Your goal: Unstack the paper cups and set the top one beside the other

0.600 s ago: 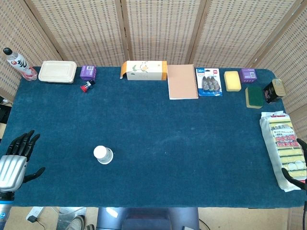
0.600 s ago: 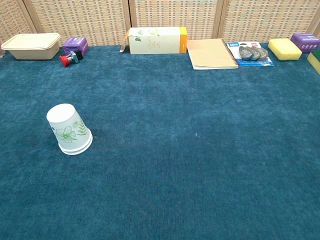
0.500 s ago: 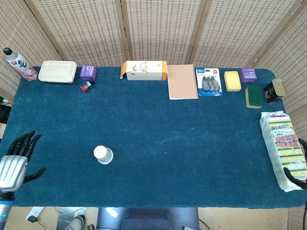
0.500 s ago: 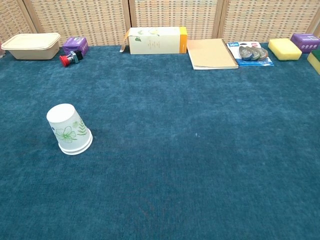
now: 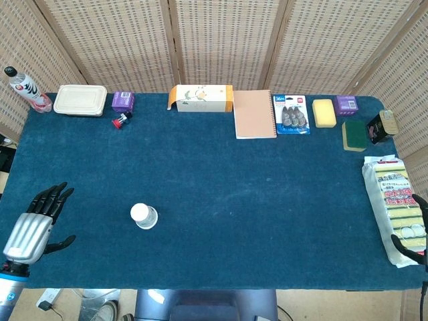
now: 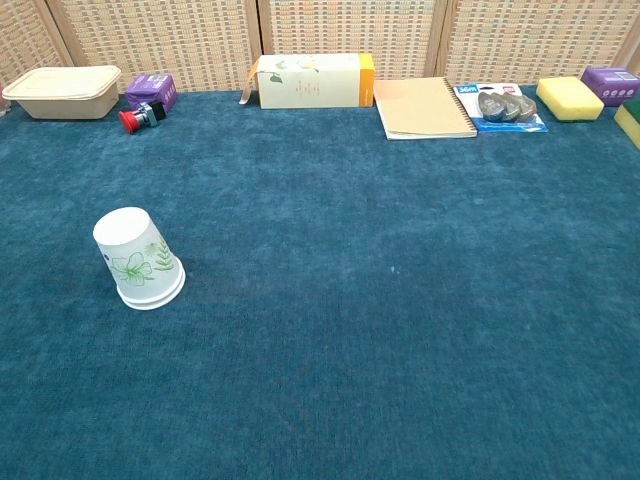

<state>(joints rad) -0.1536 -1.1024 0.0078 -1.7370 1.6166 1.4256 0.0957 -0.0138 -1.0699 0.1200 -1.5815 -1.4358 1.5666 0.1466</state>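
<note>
The stacked paper cups (image 5: pixel 144 216) (image 6: pixel 138 258) stand upside down on the blue table cloth at the front left; they are white with a green leaf print. My left hand (image 5: pixel 37 224) hovers at the table's front left corner, fingers spread and holding nothing, well to the left of the cups. Only the dark fingertips of my right hand (image 5: pixel 413 242) peek in at the right edge, beside the sponge pack. The chest view shows neither hand.
Along the back edge lie a bottle (image 5: pixel 23 89), a beige lidded box (image 5: pixel 80 99), a purple box (image 5: pixel 123 100), a red button (image 5: pixel 121 121), a tea carton (image 5: pixel 200 97), a notebook (image 5: pixel 254 114), a blister pack (image 5: pixel 291 114) and sponges (image 5: pixel 324 112). A sponge pack (image 5: pixel 396 207) lies at the right.
My left hand has moved right and forward over the table's corner, closer to the cups. The cups have not moved.
</note>
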